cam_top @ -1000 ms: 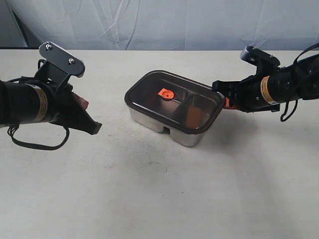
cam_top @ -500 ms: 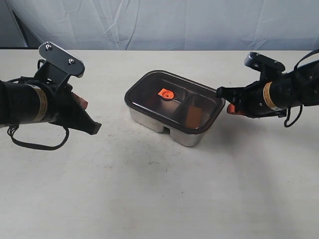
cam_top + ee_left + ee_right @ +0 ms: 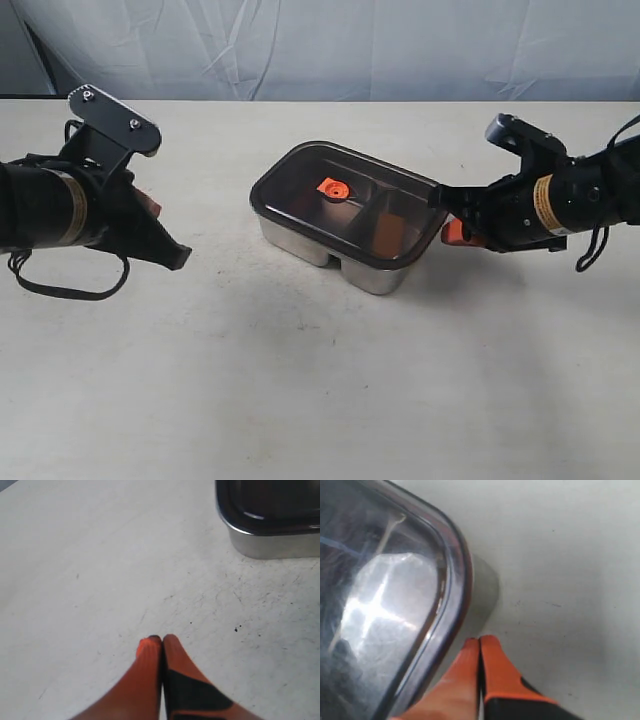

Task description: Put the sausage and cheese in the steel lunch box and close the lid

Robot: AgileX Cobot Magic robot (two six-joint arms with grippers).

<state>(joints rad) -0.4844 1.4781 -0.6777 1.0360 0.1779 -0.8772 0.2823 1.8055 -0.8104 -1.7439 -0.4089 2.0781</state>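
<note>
Two closed, empty pairs: right fingers (image 3: 496,670) just beside the lid (image 3: 372,218), left fingers (image 3: 146,672) well apart.

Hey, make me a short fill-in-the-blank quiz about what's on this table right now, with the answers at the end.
1. The lid sits ___ the steel lunch box.
2. The small valve in the middle of the lid is coloured ___.
3. The left hand and the right hand both have their jaws ___, holding nothing.
4. Of the two, the ___ hand is closer to the lunch box.

Missing words: on; orange; shut; right.
</note>
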